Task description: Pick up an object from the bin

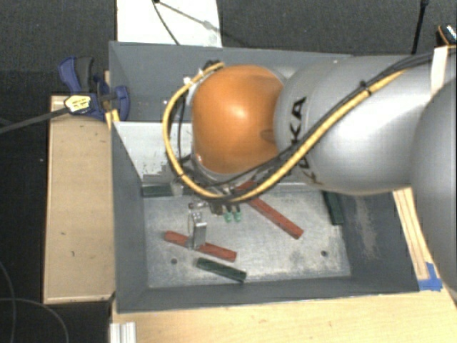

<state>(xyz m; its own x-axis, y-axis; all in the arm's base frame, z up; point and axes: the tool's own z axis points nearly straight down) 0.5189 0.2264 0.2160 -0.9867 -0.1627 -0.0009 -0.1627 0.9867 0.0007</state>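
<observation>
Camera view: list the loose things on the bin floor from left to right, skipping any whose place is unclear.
grey block → thin red stick → red bar → dark strip. The dark green stick overlaps the thin red stick's span, so it is left out.

A thin red bar (220,251) lies flat at the bin's (130,220) front-left.

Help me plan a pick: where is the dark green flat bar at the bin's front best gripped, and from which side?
Probably mid-length on the dark green flat bar, from above, closing across its narrow width: it lies flat, long and slim.
</observation>
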